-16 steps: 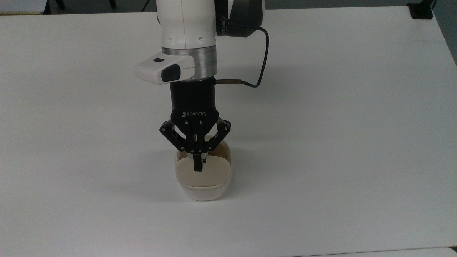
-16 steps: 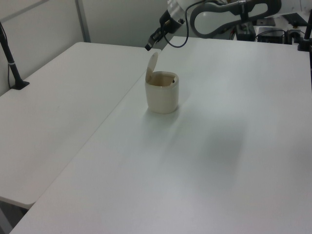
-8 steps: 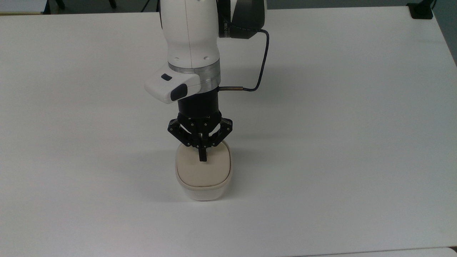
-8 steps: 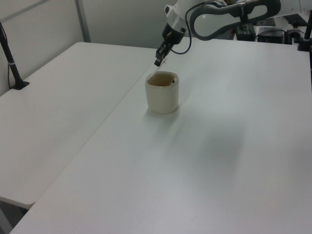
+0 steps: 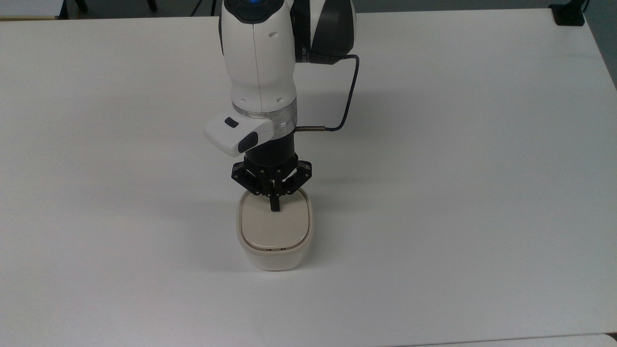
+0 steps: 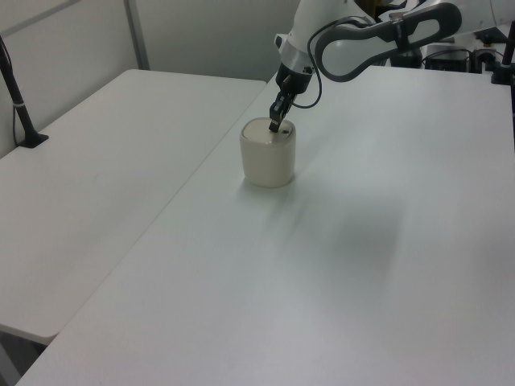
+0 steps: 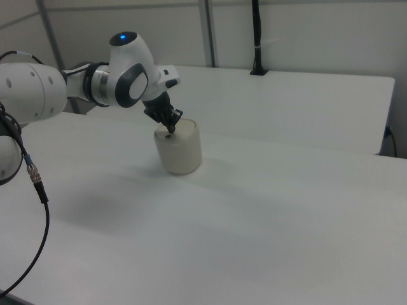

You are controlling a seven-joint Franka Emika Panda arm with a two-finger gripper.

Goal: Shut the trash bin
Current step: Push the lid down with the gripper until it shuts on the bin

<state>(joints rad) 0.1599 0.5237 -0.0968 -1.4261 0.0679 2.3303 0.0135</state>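
The cream-white trash bin (image 5: 274, 250) (image 6: 268, 157) (image 7: 179, 151) stands on the white table (image 5: 458, 193), a little below the middle of the top view. Its beige lid (image 5: 273, 229) lies flat on the rim, down all round. My black gripper (image 5: 274, 207) (image 6: 274, 126) (image 7: 168, 131) points down with its fingers shut together, their tips resting on the lid near the edge closest to the arm. Nothing is held between them.
A black cable (image 5: 349, 96) loops from the wrist on the top view's right. A second white table (image 6: 96, 177) adjoins on the left view's left, with a black post (image 6: 18, 96) clamped to it. The same black post (image 7: 256, 38) stands far back in the right view.
The lid stood upright earlier and has swung down flat onto the bin. My shut gripper came down and toward the arm's base with it.
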